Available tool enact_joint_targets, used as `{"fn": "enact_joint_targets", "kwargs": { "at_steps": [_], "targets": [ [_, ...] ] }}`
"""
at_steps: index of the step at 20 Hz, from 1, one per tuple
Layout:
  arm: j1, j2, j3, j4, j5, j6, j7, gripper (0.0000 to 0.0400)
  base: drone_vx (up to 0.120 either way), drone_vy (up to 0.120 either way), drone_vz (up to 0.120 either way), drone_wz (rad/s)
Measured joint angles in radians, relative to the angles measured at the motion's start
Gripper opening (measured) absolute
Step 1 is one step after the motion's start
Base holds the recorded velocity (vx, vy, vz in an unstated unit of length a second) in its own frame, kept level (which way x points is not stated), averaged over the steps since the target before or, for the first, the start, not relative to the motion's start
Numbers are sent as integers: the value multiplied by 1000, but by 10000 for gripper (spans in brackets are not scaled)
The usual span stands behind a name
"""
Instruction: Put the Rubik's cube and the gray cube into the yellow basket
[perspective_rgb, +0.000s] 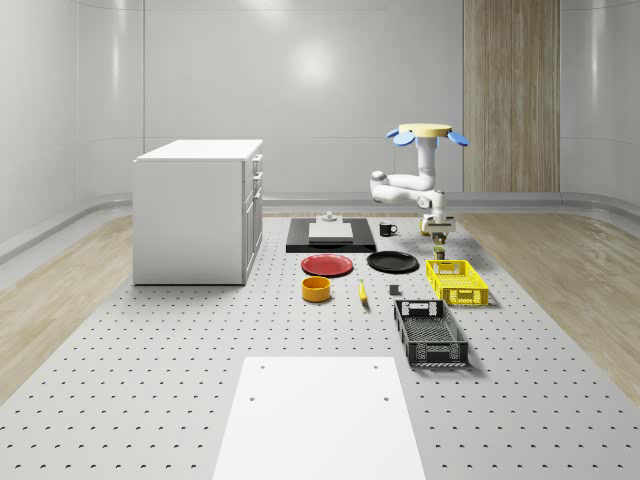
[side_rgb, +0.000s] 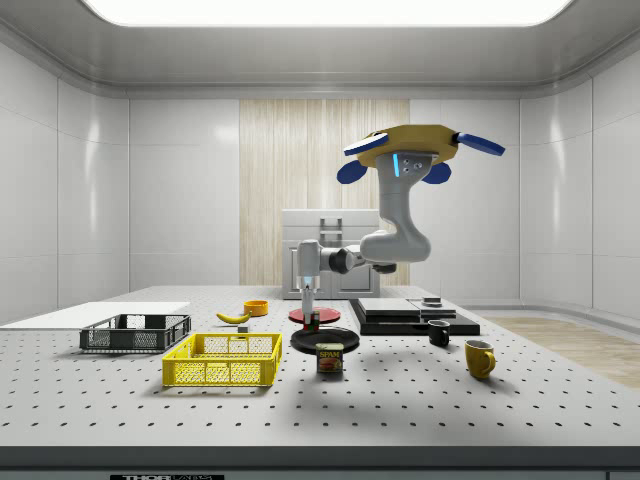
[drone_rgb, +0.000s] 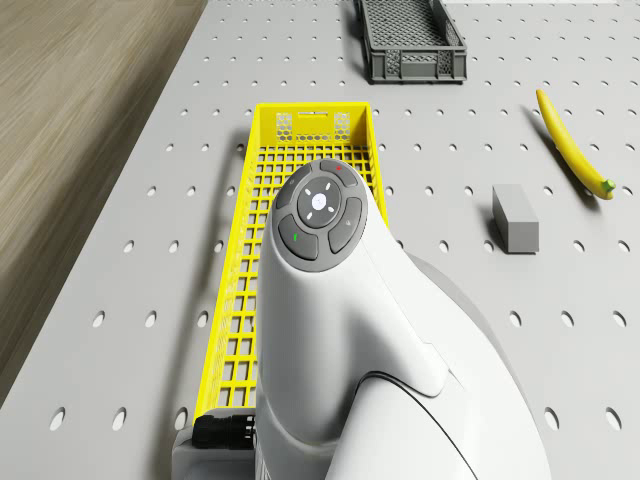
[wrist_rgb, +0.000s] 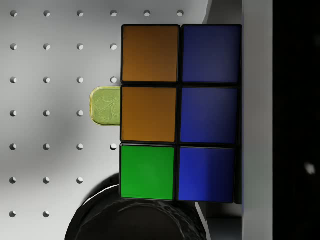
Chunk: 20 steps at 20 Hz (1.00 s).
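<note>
Drone (side_rgb: 420, 150) hovers near basket's (perspective_rgb: 457, 282) far end. Claw (perspective_rgb: 440, 238) clamps Rubik's cube (wrist_rgb: 177, 112): rigid, light, slick faces; flat opposite sides grip best. Gray cube (drone_rgb: 515, 217) at basket's 3 o'clock in drone view.

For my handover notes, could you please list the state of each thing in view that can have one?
Drone: hovering, airborne above the table beside the yellow basket.
Gripper: shut on the Rubik's cube, raised near the basket's far end.
Rubik's cube: held, off the table.
Yellow basket: upright, empty.
Gray cube: lying on the table, outside the basket.
Dark crate: upright, empty.
</note>
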Motion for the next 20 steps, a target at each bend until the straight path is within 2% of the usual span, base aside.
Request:
{"fn": "enact_joint_targets", "kwargs": {
  "at_steps": [20],
  "targets": [
    [-5, -26, 3, 1, 10, 24, 4, 323, 120, 0, 0, 0]
  ]
}}
